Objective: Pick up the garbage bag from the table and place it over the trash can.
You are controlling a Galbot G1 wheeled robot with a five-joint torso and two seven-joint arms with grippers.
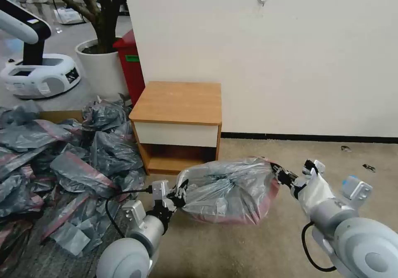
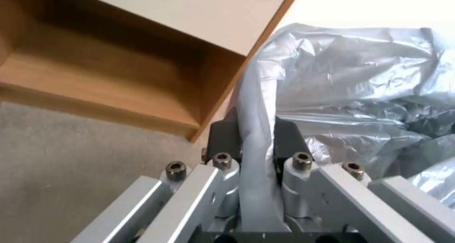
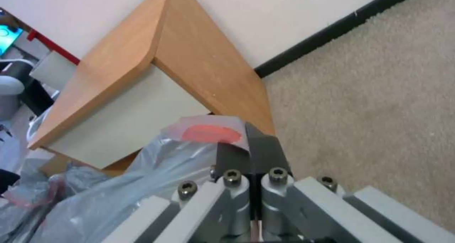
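Head view: both grippers pinch the garbage bag (image 1: 232, 189), left gripper (image 1: 179, 196) at 9 o'clock, right gripper (image 1: 283, 175) at 3.
Risk: you could tear the film by over-spreading.

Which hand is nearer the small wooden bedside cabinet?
Left. The left hand sits just below the small wooden bedside cabinet and its shelf; the right hand is farther off, beyond its right corner.

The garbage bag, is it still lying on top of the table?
No, the garbage bag hangs stretched between the left gripper and right gripper, in front of the table.
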